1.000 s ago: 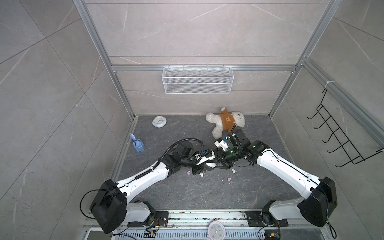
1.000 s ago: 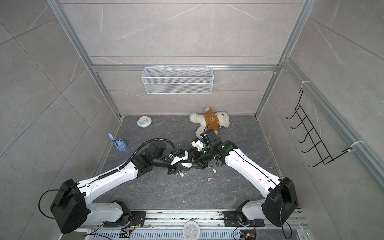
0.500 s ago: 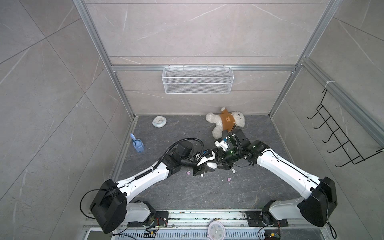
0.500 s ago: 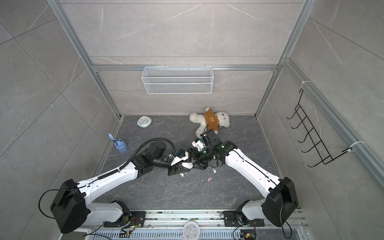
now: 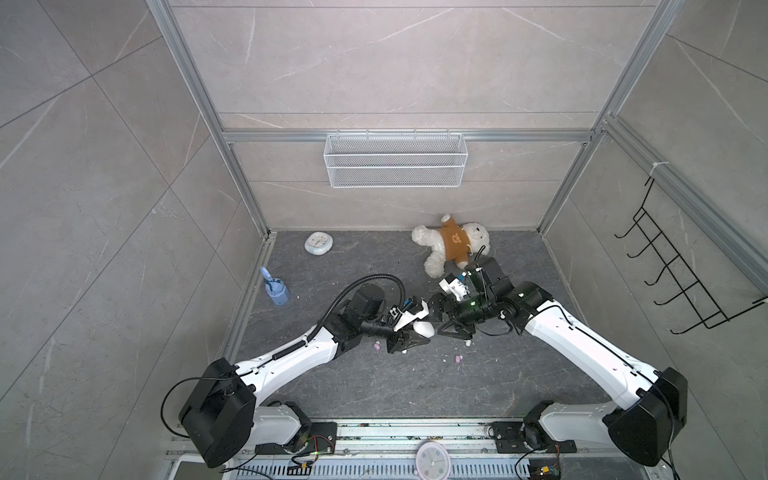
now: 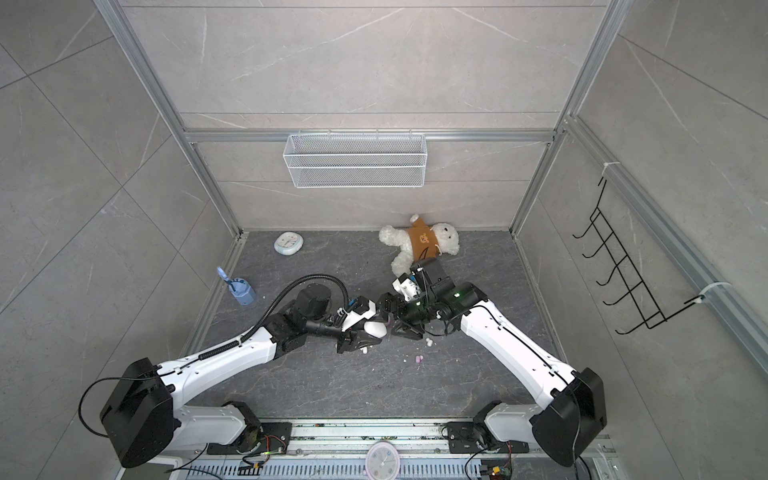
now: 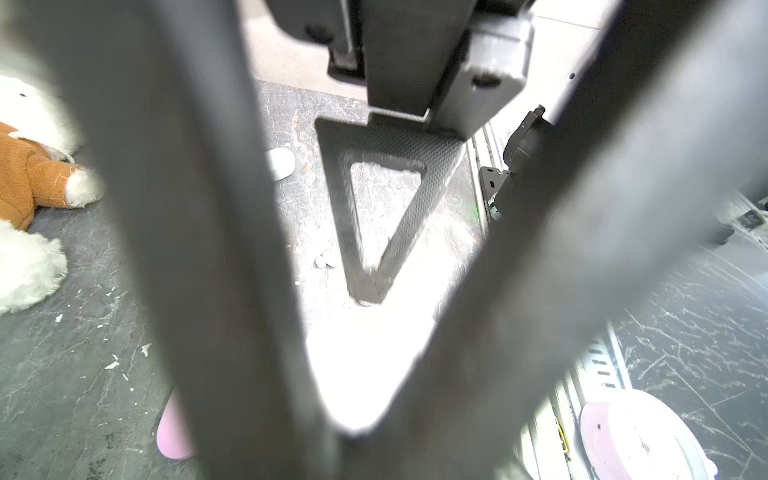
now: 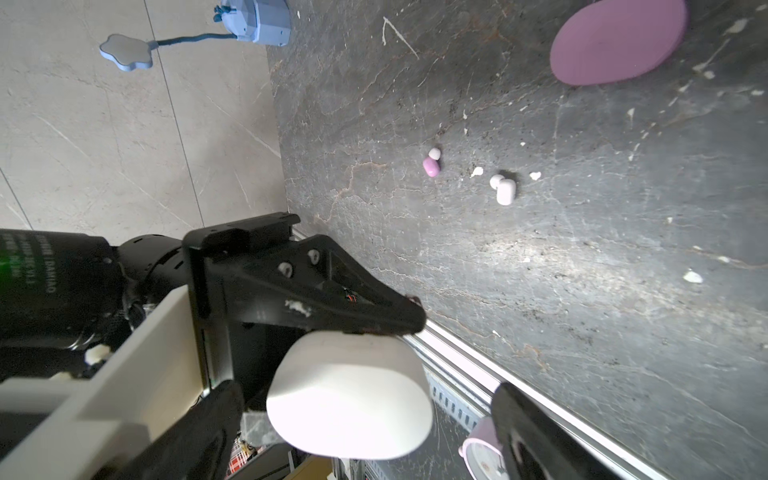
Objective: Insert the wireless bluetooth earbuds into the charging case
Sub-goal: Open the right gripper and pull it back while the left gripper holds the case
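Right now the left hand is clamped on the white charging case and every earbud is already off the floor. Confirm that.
Wrong on the earbuds. The right wrist view shows a pink earbud and a pale earbud lying loose on the floor. The rest is right: the left hand is clamped on the white charging case.

left fingers (image 7: 208,249) blurred, converging | white case (image 7: 365,374) between, overexposed | right finger (image 7: 390,139) beyond | bear (image 7: 29,187) at edge | pink clock (image 7: 640,440)

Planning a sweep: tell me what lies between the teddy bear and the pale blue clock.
Nothing: both top views show bare floor between the teddy bear and the pale blue clock.
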